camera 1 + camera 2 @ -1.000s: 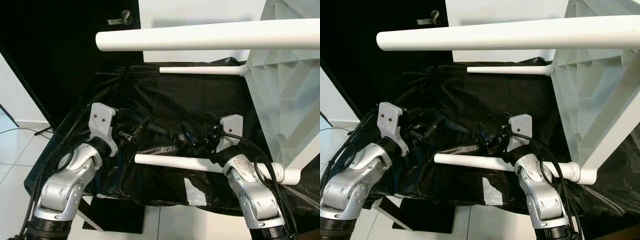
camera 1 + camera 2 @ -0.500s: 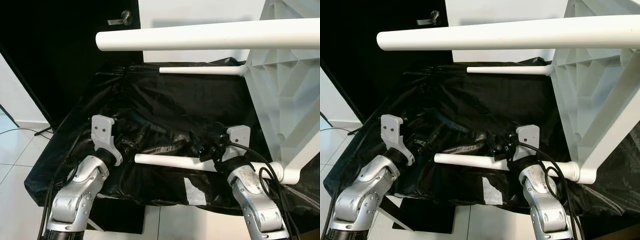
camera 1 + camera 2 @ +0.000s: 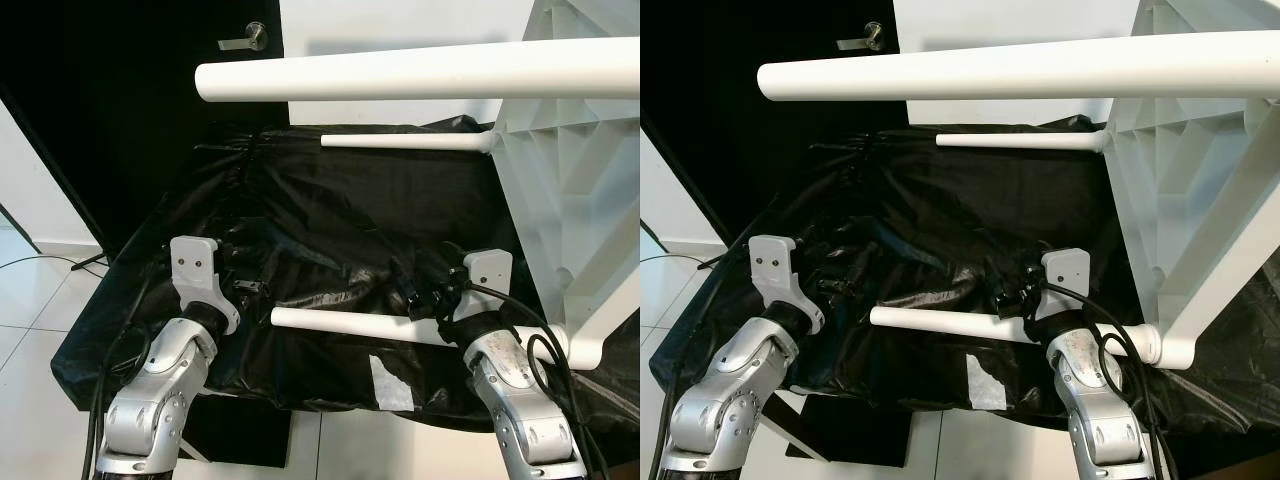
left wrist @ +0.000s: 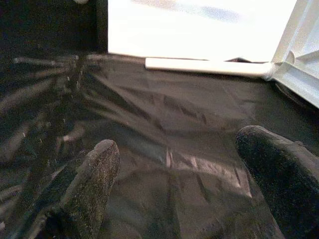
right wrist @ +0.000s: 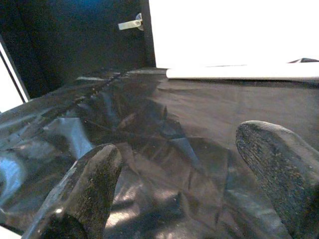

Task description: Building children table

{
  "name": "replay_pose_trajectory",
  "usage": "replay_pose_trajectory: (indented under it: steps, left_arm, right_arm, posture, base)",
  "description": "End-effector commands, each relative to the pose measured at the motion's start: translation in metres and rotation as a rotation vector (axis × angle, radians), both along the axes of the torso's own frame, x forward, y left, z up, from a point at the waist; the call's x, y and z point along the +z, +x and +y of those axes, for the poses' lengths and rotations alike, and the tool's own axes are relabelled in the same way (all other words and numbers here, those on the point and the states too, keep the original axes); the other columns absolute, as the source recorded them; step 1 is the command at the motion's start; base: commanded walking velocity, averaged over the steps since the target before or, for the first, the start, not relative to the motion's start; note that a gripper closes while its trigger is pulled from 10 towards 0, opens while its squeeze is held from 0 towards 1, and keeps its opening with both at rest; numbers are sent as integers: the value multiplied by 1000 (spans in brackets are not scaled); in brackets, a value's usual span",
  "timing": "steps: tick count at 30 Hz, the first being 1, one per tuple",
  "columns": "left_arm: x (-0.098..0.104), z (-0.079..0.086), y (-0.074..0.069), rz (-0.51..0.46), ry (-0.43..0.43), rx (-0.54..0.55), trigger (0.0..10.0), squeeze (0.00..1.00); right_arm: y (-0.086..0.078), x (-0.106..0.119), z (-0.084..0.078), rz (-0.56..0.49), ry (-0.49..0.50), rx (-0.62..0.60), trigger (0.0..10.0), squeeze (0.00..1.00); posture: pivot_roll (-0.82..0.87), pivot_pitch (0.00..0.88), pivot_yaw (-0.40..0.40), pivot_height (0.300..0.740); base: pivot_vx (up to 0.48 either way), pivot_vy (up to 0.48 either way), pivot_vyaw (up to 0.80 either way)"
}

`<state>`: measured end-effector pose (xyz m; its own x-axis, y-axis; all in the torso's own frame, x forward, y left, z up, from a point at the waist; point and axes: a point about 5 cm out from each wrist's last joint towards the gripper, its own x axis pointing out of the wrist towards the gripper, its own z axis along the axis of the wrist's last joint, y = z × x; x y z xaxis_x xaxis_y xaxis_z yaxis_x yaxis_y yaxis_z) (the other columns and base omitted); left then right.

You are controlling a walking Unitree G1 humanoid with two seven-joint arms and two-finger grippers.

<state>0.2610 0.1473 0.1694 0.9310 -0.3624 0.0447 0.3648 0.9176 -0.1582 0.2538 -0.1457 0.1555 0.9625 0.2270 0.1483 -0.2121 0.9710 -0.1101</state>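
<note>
White children's table (image 3: 570,190) stands tipped on its side at the right end of the desk (image 3: 330,210), which is draped in crinkled black plastic sheeting. Its ribbed underside faces the robot's left, and its fitted legs stick out sideways over the sheeting: one thick upper leg (image 3: 400,78) crosses high and close to the camera, a thin-looking far leg (image 3: 405,141) lies along the back edge, and a near leg (image 3: 350,324) reaches out low, just in front of both arms. The left claw (image 4: 174,164) hovers above the black sheeting with its two fingers (image 4: 97,174) spread wide and nothing between them. The right claw (image 5: 179,164) sits just behind the near leg, likewise open and empty over the plastic. A dark door with a lever handle (image 3: 243,39) stands behind the desk
</note>
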Motion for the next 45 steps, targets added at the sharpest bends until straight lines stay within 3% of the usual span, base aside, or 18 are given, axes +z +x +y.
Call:
replay_pose_trajectory:
  steps: [1, 45]
  left_arm:
    - [-2, 0, 0, 25, -7, -12, 10000, 0]
    - [-3, -6, 0, 86, -26, -55, 10000, 0]
  right_arm:
    - [-1, 2, -3, -9, 0, -19, 10000, 0]
    - [-4, -1, -7, 0, -10, -50, 10000, 0]
  posture:
    - [-8, 0, 27, 740]
    - [-13, 0, 37, 740]
  base:
    - [0, 0, 0]
    - [-24, 0, 0]
